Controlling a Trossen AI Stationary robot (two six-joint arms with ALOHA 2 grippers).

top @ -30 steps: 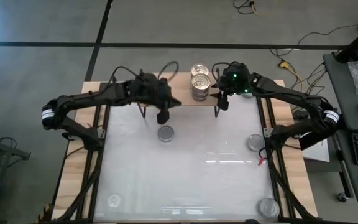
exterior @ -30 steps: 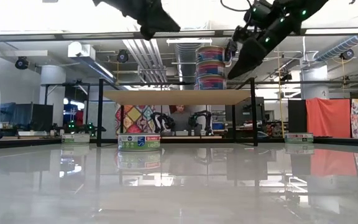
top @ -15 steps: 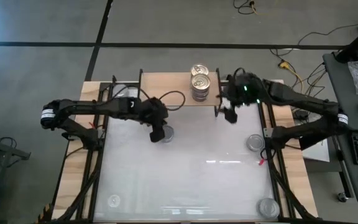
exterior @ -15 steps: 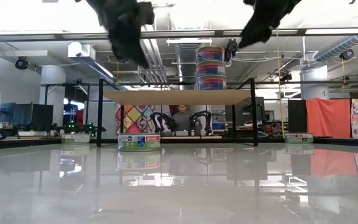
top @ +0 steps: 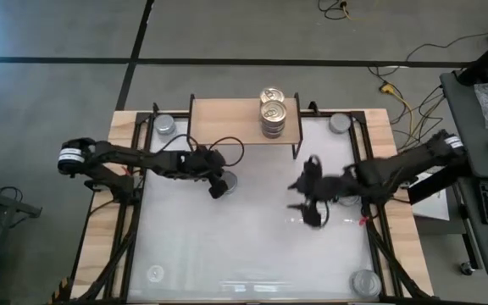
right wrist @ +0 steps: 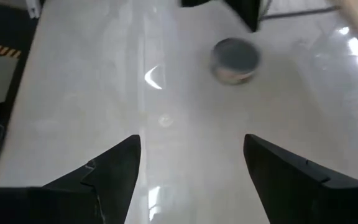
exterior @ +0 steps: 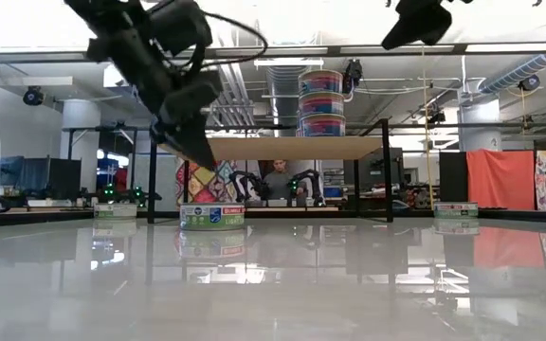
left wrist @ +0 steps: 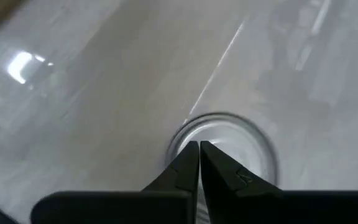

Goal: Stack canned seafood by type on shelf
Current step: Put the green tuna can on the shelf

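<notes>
A stack of gold-lidded cans (top: 273, 113) stands on the light-wood shelf (top: 227, 119); the low view shows it three high (exterior: 321, 102). A silver-lidded can (top: 229, 180) stands upright on the white tabletop in front of the shelf. My left gripper (top: 217, 190) is shut and hovers just above that can (left wrist: 232, 146), a clear gap below its tips in the low view (exterior: 195, 152). My right gripper (top: 303, 200) is part open, high over the table's middle right, fingers spread (right wrist: 114, 168) and facing the same can (right wrist: 235, 59).
More silver cans stand at the table's far-left corner (top: 166, 125), far-right corner (top: 339, 123) and near-right corner (top: 365, 282). A faint round mark lies near the near-left corner (top: 153, 273). The right arm (top: 396, 174) reaches across the table's right side.
My left gripper came away from the shelf toward the near edge and dropped to just above the silver can. My right gripper left the shelf's right end and swung toward the near edge, out over the table's middle right.
</notes>
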